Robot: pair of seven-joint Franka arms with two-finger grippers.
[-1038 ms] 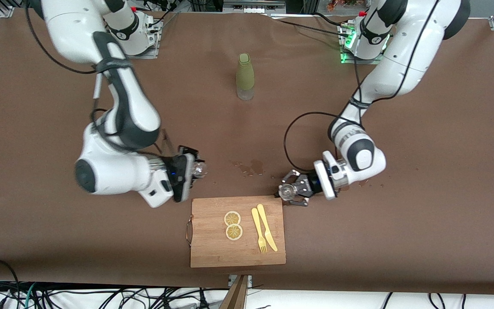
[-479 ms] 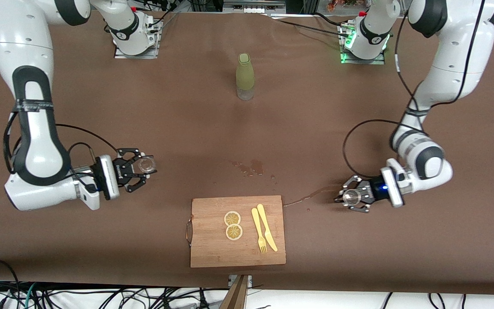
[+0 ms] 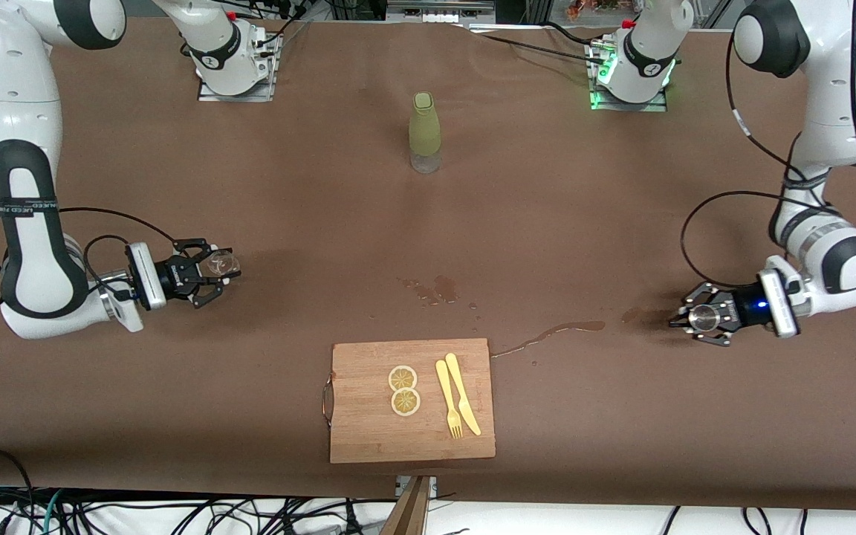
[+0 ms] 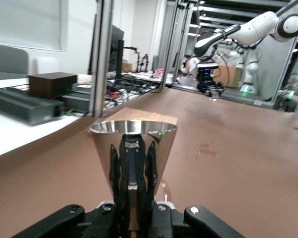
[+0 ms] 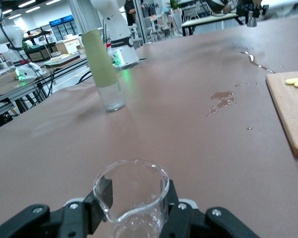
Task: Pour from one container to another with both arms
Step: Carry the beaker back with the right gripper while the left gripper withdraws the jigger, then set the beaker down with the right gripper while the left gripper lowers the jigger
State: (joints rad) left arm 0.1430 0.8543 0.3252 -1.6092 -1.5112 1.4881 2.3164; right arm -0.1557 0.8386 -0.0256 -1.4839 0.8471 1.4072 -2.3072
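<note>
Front view: right gripper (image 3: 214,273) low over the table (image 3: 621,193) toward the right arm's end, fingers clamped on a clear glass beaker (image 3: 221,262). Left gripper (image 3: 698,318) low over the table toward the left arm's end, fingers clamped on a shiny metal cup (image 3: 705,317), mouth facing up. Both arms bent at the elbow, wrists level with the tabletop, hands well apart.

Right wrist view: beaker (image 5: 131,193) upright between the black fingers (image 5: 102,198), spout at the rim, looks empty. Fingers pressed against the glass on both sides, spread only as wide as the glass.

Left wrist view: metal cup (image 4: 134,151) flared like a cone, wide mouth up, pinched at its narrow base by the gripper (image 4: 134,198); fingers nearly together.

Between the two hands, on the table: wet puddles (image 3: 435,290) and a thin streak of liquid (image 3: 554,333) running toward the wooden cutting board (image 3: 368,438). On the board: two lemon slices (image 3: 403,390), a yellow fork (image 3: 448,397) and yellow knife (image 3: 464,394) side by side. Farther from the front camera, near the middle: green bottle (image 3: 425,132), standing upright, cap on.
</note>
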